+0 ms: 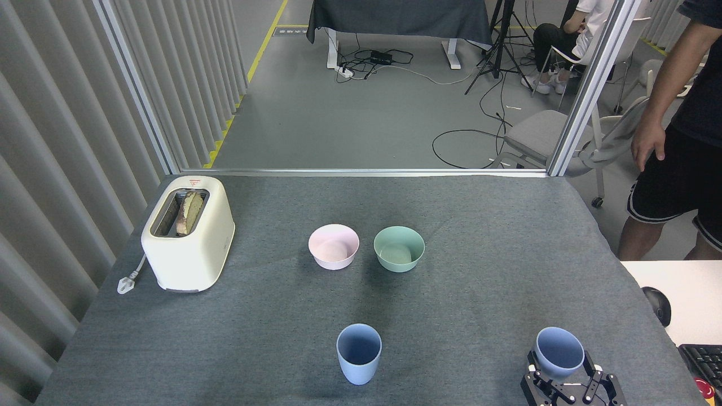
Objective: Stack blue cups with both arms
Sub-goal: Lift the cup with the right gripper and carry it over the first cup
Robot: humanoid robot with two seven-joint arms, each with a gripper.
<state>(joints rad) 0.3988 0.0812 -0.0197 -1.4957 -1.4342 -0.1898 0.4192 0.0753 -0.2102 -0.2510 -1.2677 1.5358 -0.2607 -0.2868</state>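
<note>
Two pale blue cups stand upright on the grey table. One blue cup (359, 353) is near the front middle, with nothing touching it. The other blue cup (559, 351) is at the front right. My right gripper (561, 365) has come up from the bottom edge, and its black fingers (532, 362) stand spread on either side of this cup's lower half, which hides the cup's base. The jaws look open around the cup, and I see no firm squeeze. My left arm is out of view.
A pink bowl (333, 246) and a mint-green bowl (399, 248) sit side by side mid-table. A cream toaster (188, 232) with bread stands at the left. A person (677, 135) stands beyond the table's right edge. A white desk with a mouse (657, 305) adjoins at the right.
</note>
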